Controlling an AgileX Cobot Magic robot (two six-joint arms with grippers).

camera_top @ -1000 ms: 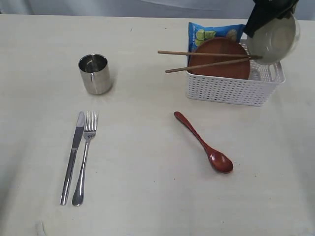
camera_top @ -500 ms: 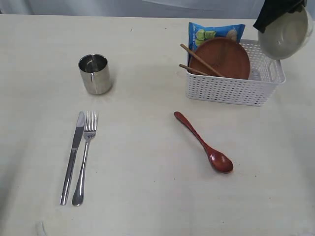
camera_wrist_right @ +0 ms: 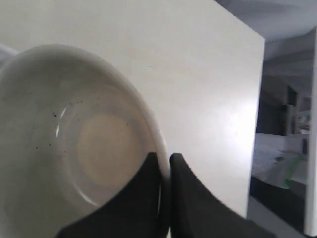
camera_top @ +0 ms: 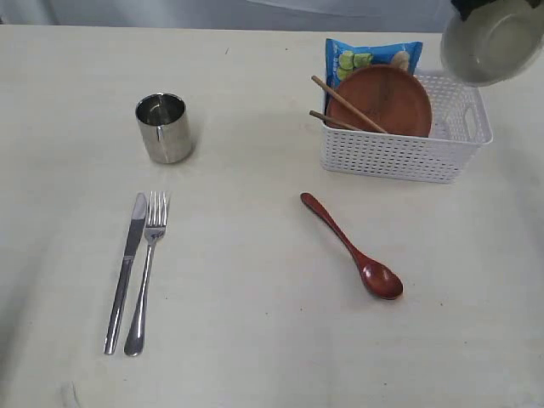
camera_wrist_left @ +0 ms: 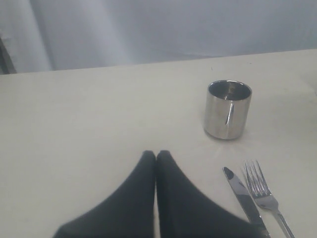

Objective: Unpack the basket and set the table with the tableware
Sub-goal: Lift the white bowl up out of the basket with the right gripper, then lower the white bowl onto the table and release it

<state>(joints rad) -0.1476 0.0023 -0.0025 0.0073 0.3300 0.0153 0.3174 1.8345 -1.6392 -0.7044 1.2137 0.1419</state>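
The right tool (camera_wrist_right: pixel 165 157) is clamped on the rim of the white bowl (camera_top: pixel 495 44), tilted above the right end of the basket (camera_top: pixel 399 158). The desk (camera_top: pixel 476 255) beside the spoon (camera_top: pixel 353 248) lies nearest this arm.

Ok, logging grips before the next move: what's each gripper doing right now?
Left gripper: closed, empty.
Right gripper: closed on the white bowl's rim.

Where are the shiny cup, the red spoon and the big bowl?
Cup (camera_top: pixel 166 140), exterior view, its side wall.
Spoon (camera_top: pixel 336 232), exterior view, middle of handle.
Bowl (camera_top: pixel 495 47), exterior view, its inside.
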